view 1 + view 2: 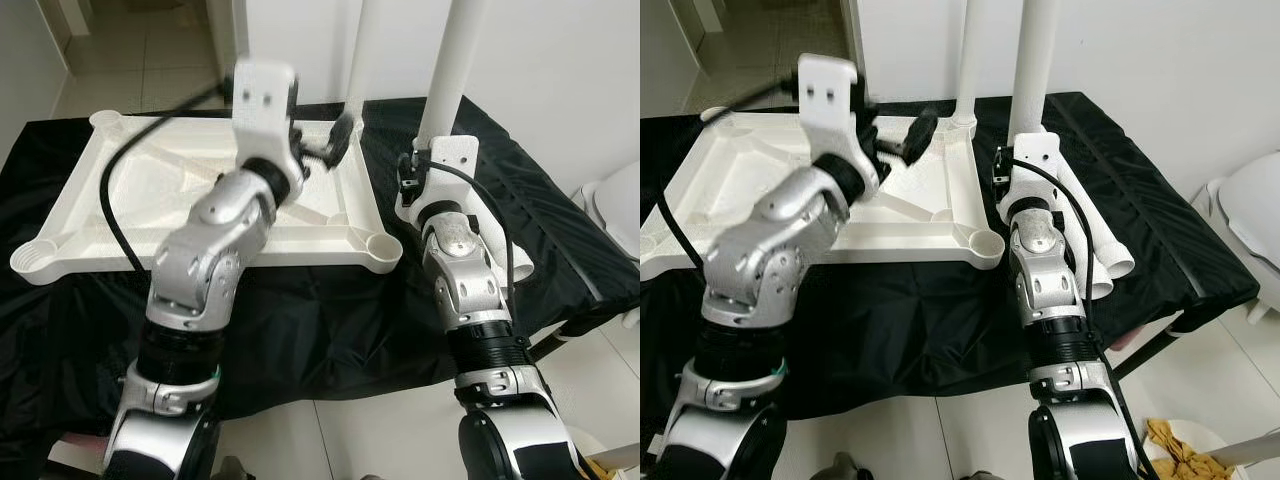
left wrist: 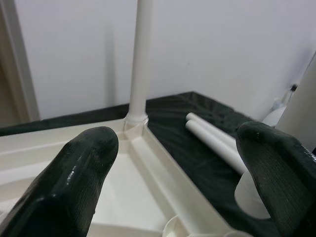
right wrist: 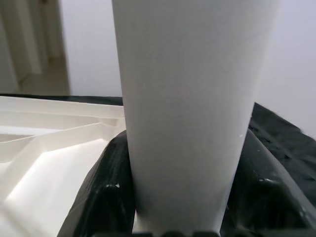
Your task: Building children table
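At centre of the head views, an upturned white plastic tabletop (image 1: 330,240) lies on a black cloth (image 1: 330,320) covering the bench, its ribbed underside and corner sockets facing up. One white leg (image 1: 968,55) stands upright in the far right corner socket, toward the top of the frame. Right of the tabletop, a second white leg (image 1: 1032,60) is held vertical by the right gripper (image 3: 187,197), whose black fingers (image 3: 106,197) are closed on either side of the tube, near the empty near right socket (image 1: 987,243). Further right, two more white legs (image 1: 1100,250) lie side by side on the cloth. Left gripper (image 2: 182,163) hovers above the tabletop, left of centre, its fingers (image 2: 74,182) spread wide apart and holding nothing. White wall (image 1: 1140,40) fills the upper right; tiled floor (image 1: 140,50) shows at upper left.
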Controlling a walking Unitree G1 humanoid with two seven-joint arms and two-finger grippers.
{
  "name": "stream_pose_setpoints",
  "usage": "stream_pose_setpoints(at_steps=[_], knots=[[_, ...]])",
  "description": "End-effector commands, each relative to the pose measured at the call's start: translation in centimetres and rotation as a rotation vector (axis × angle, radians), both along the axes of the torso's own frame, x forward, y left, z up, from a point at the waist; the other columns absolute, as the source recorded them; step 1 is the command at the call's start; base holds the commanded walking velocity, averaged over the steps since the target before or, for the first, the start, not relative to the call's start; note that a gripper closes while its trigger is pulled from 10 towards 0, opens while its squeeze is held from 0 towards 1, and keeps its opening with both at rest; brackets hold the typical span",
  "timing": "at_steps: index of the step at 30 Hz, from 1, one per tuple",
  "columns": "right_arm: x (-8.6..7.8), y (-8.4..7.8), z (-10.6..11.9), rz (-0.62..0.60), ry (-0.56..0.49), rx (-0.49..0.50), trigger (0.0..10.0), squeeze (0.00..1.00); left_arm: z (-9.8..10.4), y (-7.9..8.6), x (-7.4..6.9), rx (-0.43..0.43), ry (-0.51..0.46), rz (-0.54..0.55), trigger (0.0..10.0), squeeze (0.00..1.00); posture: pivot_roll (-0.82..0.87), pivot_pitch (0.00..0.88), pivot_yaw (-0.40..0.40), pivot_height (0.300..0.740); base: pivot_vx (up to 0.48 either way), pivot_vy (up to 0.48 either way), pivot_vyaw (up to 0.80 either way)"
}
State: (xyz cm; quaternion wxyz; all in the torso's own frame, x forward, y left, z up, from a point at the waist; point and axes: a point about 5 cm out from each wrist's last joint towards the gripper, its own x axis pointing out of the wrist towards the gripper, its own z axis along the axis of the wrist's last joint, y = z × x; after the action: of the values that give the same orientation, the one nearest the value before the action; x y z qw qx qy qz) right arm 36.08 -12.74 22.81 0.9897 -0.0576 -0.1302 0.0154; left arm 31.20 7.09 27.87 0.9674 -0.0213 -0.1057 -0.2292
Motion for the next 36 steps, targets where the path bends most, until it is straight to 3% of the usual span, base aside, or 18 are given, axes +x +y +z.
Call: stream_pose_setpoints(at_steps=[1,8,14,16,26,32,36], knots=[[-0.3,0.2,0.2,0.042,-0.015,0.022,10.0,0.0,-0.9,-1.1,-0.8,0.073,-0.029,-0.166,10.0,0.0,-0.03,0.055,-0.021,0.74,0.0,0.0,0.0],[-1.2,0.5,0.5,0.231,-0.043,-0.009,10.0,0.0,-5.8,-2.0,-3.1,0.25,-0.047,-0.327,10.0,0.0,-0.03,0.06,-0.017,0.74,0.0,0.0,0.0],[-1.7,-0.1,-0.5,0.317,-0.022,-0.084,10.0,0.0,-5.5,-2.5,-4.9,0.241,-0.058,-0.481,10.0,0.0,-0.03,0.063,-0.02,0.74,0.0,0.0,0.0],[-1.7,-0.6,-1.3,0.329,-0.014,-0.15,10.0,0.0,-5.3,-2.5,-5.4,0.232,-0.052,-0.545,10.0,0.0,-0.02,0.063,-0.021,0.74,0.0,0.0,0.0],[-1.6,-1.4,-2.8,0.347,0.037,-0.081,10.0,0.0,-5.4,-2.1,-5.3,0.221,-0.06,-0.555,10.0,0.0,-0.02,0.06,-0.017,0.74,0.0,0.0,0.0],[-2.0,-2.1,-3.6,0.392,0.062,0.083,10.0,0.0,-5.8,-1.6,-5.2,0.239,-0.063,-0.559,10.0,0.0,-0.02,0.055,-0.01,0.74,0.0,0.0,0.0],[-2.1,-2.2,-4.1,0.398,0.061,0.109,10.0,0.0,-5.7,-1.5,-5.2,0.238,-0.062,-0.561,10.0,0.0,-0.03,0.052,-0.006,0.74,0.0,0.0,0.0]])
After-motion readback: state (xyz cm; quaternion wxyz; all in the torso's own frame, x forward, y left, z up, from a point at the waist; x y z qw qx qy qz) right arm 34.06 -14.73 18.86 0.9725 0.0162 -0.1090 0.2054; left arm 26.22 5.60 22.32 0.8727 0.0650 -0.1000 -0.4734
